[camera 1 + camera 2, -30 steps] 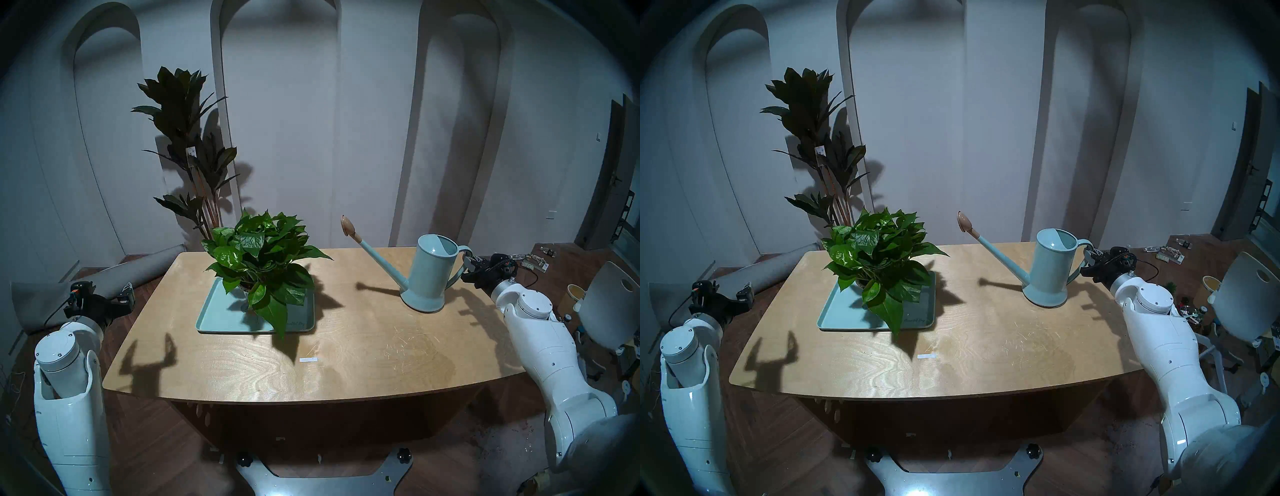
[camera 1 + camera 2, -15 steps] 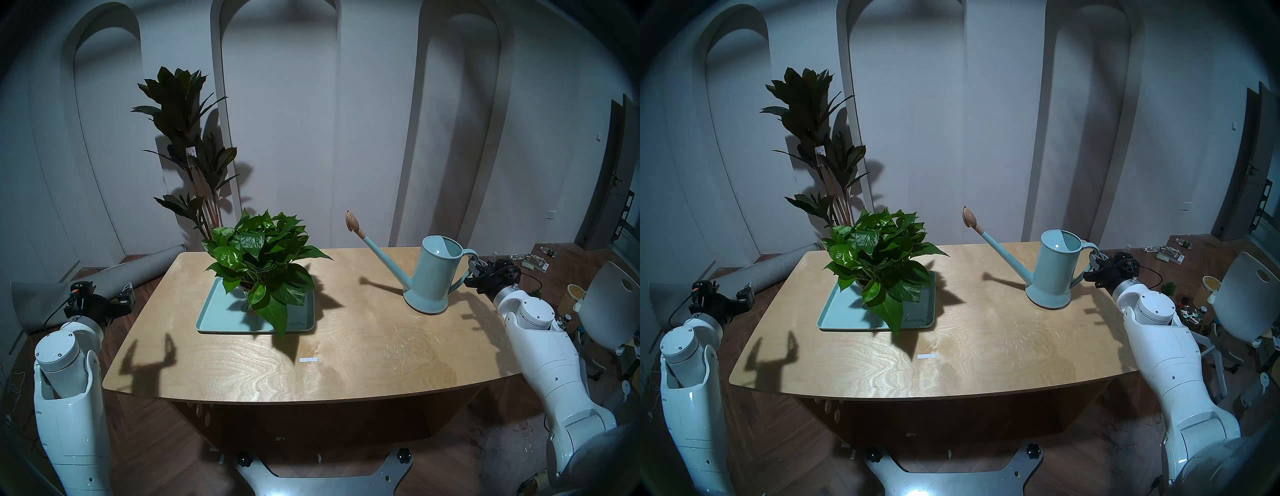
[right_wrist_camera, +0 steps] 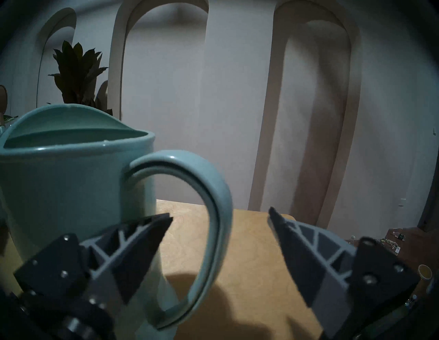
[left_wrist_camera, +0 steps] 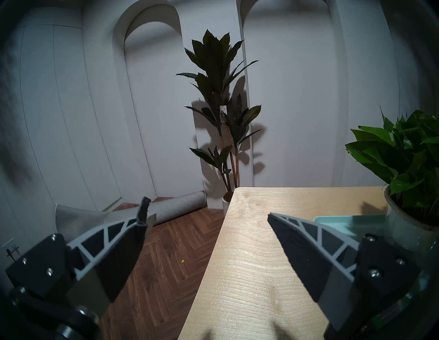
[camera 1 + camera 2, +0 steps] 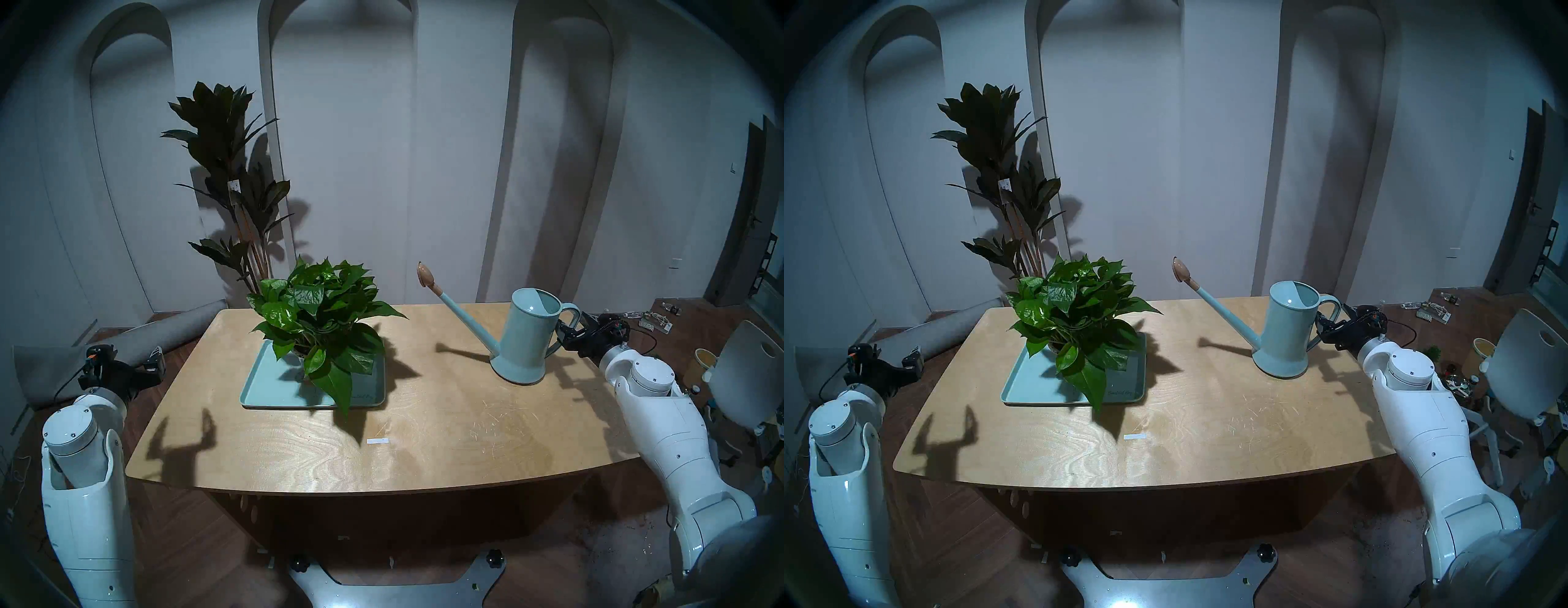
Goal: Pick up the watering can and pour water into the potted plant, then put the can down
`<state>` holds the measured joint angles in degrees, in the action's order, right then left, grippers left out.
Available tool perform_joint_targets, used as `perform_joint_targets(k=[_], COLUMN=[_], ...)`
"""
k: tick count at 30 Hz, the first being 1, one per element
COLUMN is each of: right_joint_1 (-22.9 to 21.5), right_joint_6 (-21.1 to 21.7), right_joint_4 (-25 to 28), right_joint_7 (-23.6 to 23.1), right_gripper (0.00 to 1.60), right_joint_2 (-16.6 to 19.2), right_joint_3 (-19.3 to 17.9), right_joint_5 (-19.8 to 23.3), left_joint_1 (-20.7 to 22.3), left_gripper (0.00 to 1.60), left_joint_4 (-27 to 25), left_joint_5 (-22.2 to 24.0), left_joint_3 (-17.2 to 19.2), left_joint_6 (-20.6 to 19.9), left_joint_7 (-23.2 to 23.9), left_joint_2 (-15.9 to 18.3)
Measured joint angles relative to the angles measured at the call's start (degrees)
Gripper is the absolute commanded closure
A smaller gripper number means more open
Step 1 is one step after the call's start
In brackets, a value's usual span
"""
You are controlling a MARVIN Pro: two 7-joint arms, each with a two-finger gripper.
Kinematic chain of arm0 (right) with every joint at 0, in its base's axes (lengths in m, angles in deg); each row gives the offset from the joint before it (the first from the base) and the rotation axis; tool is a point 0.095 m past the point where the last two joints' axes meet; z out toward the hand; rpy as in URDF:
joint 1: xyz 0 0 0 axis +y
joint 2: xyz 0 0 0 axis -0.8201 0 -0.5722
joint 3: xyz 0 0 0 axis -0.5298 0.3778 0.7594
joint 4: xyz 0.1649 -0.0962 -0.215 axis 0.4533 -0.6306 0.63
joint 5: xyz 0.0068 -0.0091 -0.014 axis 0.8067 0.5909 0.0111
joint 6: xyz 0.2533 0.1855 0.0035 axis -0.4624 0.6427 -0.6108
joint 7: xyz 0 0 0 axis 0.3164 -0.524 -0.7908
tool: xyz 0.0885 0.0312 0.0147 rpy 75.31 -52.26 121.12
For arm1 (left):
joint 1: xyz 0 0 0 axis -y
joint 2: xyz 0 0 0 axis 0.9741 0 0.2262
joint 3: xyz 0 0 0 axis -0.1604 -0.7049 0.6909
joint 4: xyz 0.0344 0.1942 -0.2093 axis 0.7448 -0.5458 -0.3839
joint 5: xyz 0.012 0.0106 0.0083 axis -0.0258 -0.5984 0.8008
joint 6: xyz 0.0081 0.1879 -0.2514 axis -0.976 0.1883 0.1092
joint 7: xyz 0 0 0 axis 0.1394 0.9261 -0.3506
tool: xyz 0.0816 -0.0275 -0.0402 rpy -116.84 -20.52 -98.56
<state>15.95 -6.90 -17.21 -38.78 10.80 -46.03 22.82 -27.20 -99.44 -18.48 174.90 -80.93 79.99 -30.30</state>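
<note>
Blue-green watering can [image 5: 525, 337] stands upright, set down right of the pothos [image 5: 319, 316]; right gripper [image 3: 219, 228] spread, straddling handle, holding nothing.

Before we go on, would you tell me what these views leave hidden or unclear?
- Water level in the watering can: head views, its wall and dark inside hide it.
- Pot of the potted plant: head views, leaves cover it; left wrist view, cut by the edge.
- Text on the tray: too small.
- Floor clutter, right edge: too small.
</note>
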Motion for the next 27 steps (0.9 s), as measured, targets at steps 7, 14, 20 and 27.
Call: perform_joint_targets(k=[7,14,20,27], right_joint_1=[-1.53,-3.03,-4.51,-6.84], right_joint_6=[-0.23,-0.80,-1.59,-2.43], right_joint_4=[-1.47,-3.16,-4.66,-7.36], right_joint_7=[-0.78,-1.01,-1.03,-1.47], right_gripper=[0.21,0.00,0.00,0.00], right_joint_2=[-0.16,-0.84,-1.46,-2.16], right_joint_3=[1.16,1.68,1.43,1.50], right_joint_5=[-0.72,-1.30,-1.34,-1.42], left_joint_1=[0.00,0.00,0.00,0.00], left_gripper=[0.00,0.00,0.00,0.00], left_joint_4=[0.00,0.00,0.00,0.00], left_joint_5=[0.00,0.00,0.00,0.00], left_joint_3=[0.00,0.00,0.00,0.00], left_joint_6=[0.00,0.00,0.00,0.00], left_joint_7=[0.00,0.00,0.00,0.00], left_joint_2=[0.00,0.00,0.00,0.00])
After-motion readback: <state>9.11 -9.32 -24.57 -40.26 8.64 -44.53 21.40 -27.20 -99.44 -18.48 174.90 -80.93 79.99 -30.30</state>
